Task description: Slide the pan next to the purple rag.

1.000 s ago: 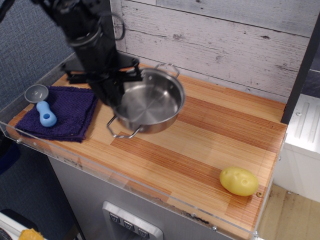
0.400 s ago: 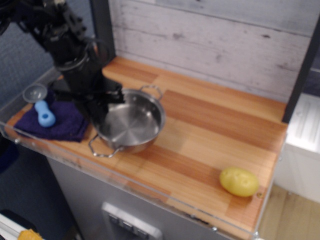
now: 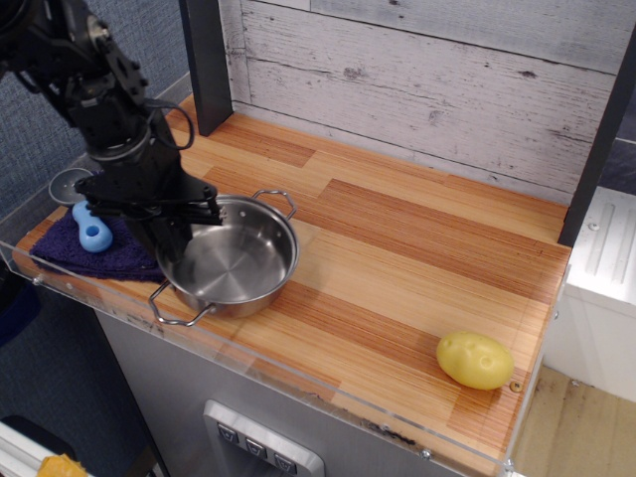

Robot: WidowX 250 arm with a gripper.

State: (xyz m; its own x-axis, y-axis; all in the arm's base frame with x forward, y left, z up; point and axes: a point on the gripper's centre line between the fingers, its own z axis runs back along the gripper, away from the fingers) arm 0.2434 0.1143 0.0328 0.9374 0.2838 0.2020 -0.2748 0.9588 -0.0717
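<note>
The shiny steel pan (image 3: 234, 263) with two wire loop handles sits near the front left edge of the wooden counter, right beside the purple rag (image 3: 99, 250). My black gripper (image 3: 171, 256) reaches down at the pan's left rim and looks shut on it; the fingertips are partly hidden by the arm. The rag lies at the left end, mostly covered by the arm, its right edge at the pan.
A small grey disc on a blue handle (image 3: 87, 224) lies on the rag. A yellow potato (image 3: 475, 360) sits at the front right. A clear raised lip (image 3: 298, 373) runs along the counter's front edge. A wood plank wall stands behind.
The gripper and the pan have moved left and toward the front edge, from the counter's middle back to beside the rag. The arm now covers much of the rag.
</note>
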